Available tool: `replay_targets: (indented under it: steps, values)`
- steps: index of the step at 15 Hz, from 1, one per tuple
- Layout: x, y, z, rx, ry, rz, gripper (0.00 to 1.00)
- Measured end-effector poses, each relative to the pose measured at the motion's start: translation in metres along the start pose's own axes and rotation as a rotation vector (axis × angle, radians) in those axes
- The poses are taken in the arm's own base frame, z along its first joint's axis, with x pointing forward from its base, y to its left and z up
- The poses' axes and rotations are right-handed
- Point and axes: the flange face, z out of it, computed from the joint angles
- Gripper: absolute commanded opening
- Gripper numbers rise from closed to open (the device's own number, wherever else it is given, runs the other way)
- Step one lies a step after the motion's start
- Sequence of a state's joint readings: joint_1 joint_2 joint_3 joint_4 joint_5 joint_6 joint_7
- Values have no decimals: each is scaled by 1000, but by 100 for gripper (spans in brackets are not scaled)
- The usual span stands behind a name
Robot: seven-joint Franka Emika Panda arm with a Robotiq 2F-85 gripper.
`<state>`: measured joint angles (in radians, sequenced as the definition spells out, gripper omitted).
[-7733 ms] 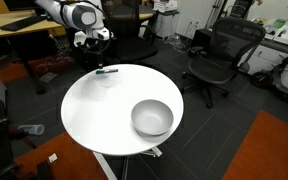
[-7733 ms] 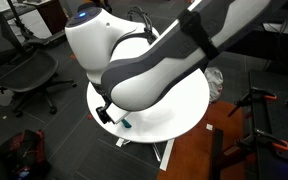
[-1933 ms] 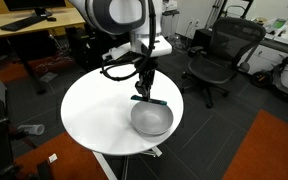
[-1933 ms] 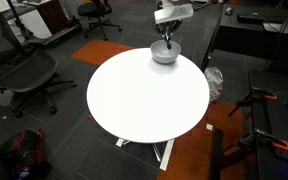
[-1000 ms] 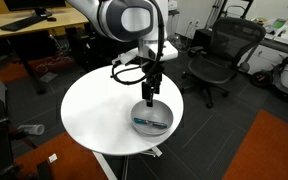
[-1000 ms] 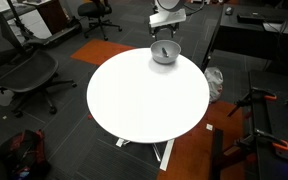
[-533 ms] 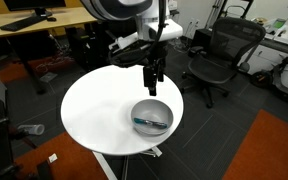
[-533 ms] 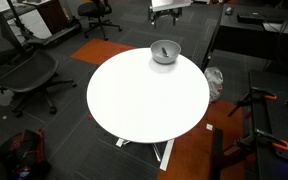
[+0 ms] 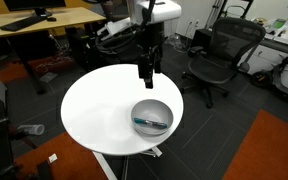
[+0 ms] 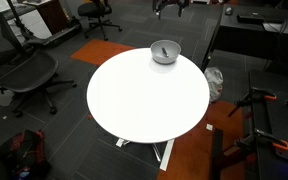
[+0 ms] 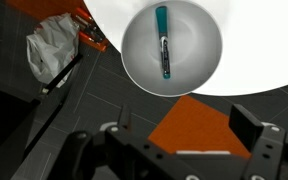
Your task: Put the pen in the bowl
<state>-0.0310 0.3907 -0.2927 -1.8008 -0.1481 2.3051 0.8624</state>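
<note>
The silvery-grey bowl stands near the edge of the round white table. It also shows in an exterior view and in the wrist view. The teal pen lies inside the bowl, flat on its bottom; it shows as a dark streak in an exterior view. My gripper hangs well above the table, behind the bowl, open and empty. In the wrist view its fingers are spread apart, with nothing between them. In an exterior view only its tip shows at the top edge.
Black office chairs stand around the table, one also at the left. A wooden desk is behind. A white plastic bag lies on the floor by the table. An orange carpet patch is near.
The pen went from my gripper into the bowl. My gripper has since risen away from the bowl, and stays open.
</note>
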Motion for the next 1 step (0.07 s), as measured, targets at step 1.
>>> replay_targets:
  steps: [1]
  values:
    - [-1, 0, 1, -1, -1, 0, 100]
